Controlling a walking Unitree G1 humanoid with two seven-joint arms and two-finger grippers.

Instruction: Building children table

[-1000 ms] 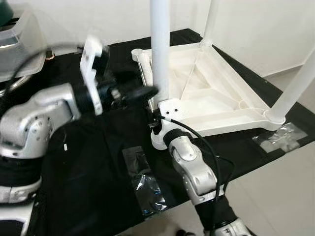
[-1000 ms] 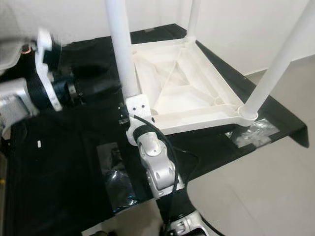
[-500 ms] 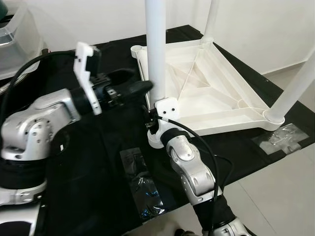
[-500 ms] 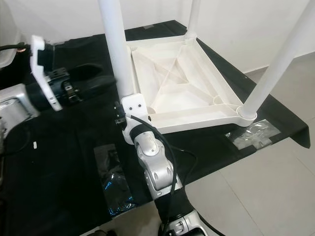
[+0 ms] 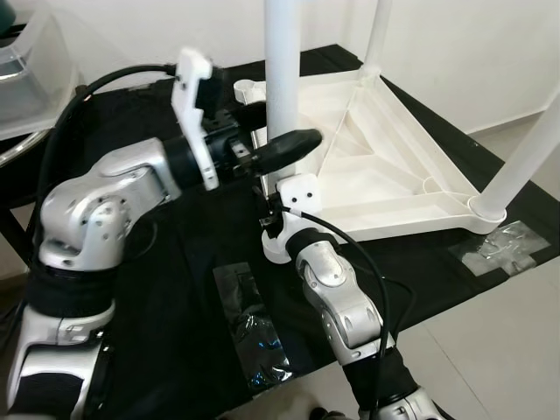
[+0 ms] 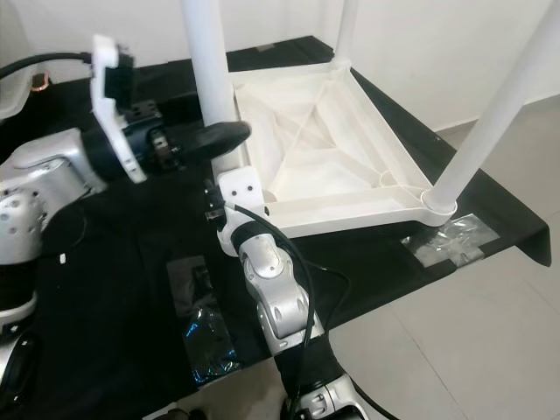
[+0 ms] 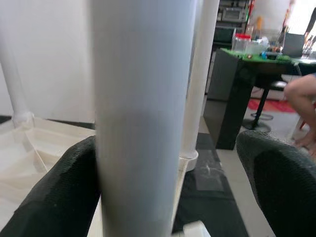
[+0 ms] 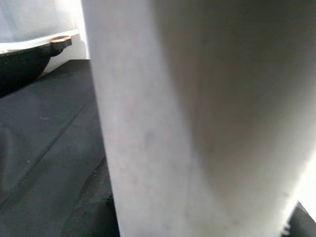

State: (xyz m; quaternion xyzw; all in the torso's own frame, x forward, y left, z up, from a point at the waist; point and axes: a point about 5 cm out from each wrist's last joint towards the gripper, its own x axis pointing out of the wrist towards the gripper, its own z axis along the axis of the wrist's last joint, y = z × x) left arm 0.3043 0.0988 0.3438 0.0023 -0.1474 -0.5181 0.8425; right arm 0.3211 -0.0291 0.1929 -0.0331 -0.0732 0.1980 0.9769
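Note:
The white children's table [image 5: 385, 166] lies upside down on a black cloth, its legs standing up. My left gripper [image 5: 284, 138] is open at mid-height on the near-left leg [image 5: 282, 52]. The leg stands between its fingers, one finger [image 7: 54, 197] against it and the other finger [image 7: 276, 182] well apart. My right gripper [image 5: 276, 210] sits low at this leg's base, by the corner socket, and looks shut on the leg [image 8: 197, 123]. Its fingertips are mostly hidden behind the wrist mount. Two other legs [image 5: 525, 149] [image 5: 376, 35] rise at the right and the back.
Crumpled clear plastic [image 5: 254, 332] lies taped on the cloth near the front edge, with more tape [image 5: 499, 245] by the right leg. A clear plastic bin [image 5: 26, 61] stands at the far left. Beyond the table, a black desk [image 7: 237, 94] and a seated person's knee [image 7: 301, 94].
My left arm has swung right and forward, so its open fingers now straddle the near-left leg. The right gripper has stayed at the leg's base.

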